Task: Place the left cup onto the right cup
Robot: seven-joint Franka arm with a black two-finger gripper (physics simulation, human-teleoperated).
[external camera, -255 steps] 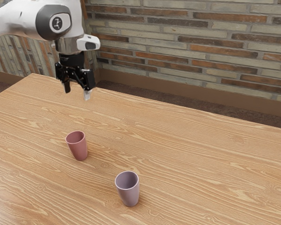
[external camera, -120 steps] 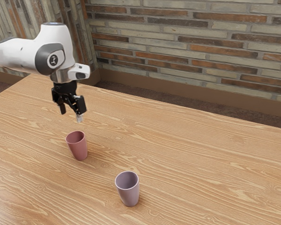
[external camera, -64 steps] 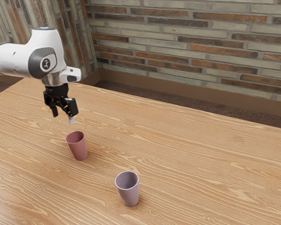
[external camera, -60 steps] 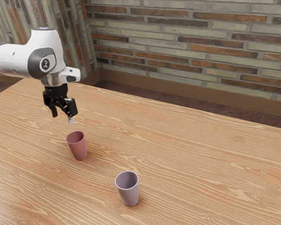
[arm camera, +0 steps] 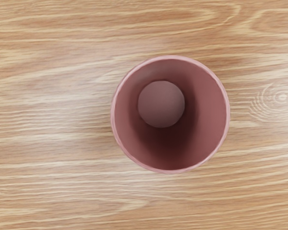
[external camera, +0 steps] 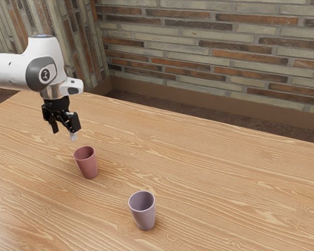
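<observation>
A dusty pink cup (external camera: 86, 162) stands upright on the wooden table (external camera: 209, 172), toward the exterior view's left. A mauve cup (external camera: 142, 209) stands upright nearer the front, to the exterior view's right of it. My gripper (external camera: 64, 135) hangs open in the air, above the pink cup and slightly to the exterior view's left of it, holding nothing. The wrist view looks straight down into the empty pink cup (arm camera: 170, 113).
A brick wall (external camera: 214, 47) runs behind the table's far edge. Bare wood stretches across the exterior view's right half of the table.
My arm has swung toward the exterior view's left and come down, from high behind the cups to a spot just above the pink cup. Both cups stayed put.
</observation>
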